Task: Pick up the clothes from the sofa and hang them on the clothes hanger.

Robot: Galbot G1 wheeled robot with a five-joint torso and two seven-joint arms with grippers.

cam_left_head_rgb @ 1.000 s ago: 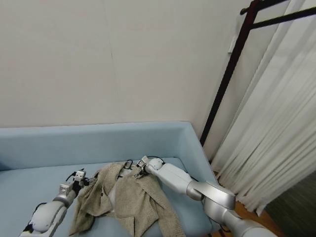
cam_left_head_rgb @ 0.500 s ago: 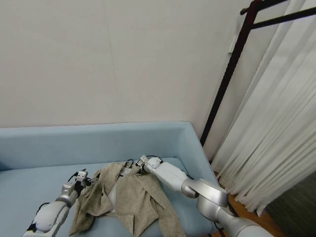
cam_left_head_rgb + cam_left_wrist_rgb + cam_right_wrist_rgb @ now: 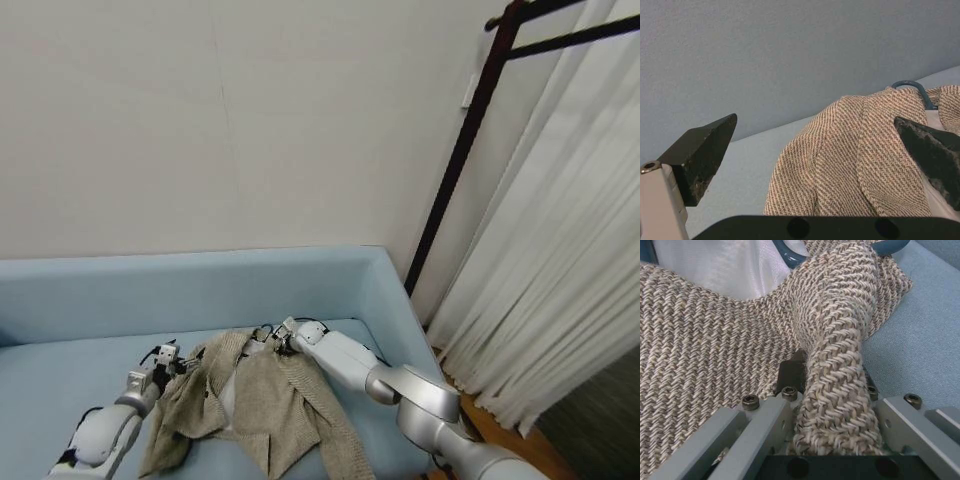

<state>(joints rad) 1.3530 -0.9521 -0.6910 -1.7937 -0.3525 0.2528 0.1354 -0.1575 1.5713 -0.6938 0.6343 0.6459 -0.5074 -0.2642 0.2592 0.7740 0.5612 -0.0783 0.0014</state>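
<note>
A beige knit cardigan (image 3: 255,400) lies on a blue hanger on the light blue sofa (image 3: 200,285). My left gripper (image 3: 176,363) is open at the cardigan's left shoulder. In the left wrist view its black fingertips (image 3: 705,150) straddle the knit shoulder (image 3: 855,160), with the hanger hook (image 3: 912,87) beyond. My right gripper (image 3: 281,343) is at the collar, shut on a thick fold of the cardigan (image 3: 837,385). The blue hanger (image 3: 790,255) and a white inner lining (image 3: 725,265) lie just past it. The dark clothes rack (image 3: 470,130) stands to the right of the sofa.
White curtains (image 3: 560,260) hang at the right, beside the rack. The sofa's backrest (image 3: 150,290) and right armrest (image 3: 395,310) border the cardigan. A plain wall (image 3: 250,120) rises behind.
The left gripper has edged a little closer to the cardigan's shoulder. The right arm's elbow has shifted slightly left while its gripper stays at the collar.
</note>
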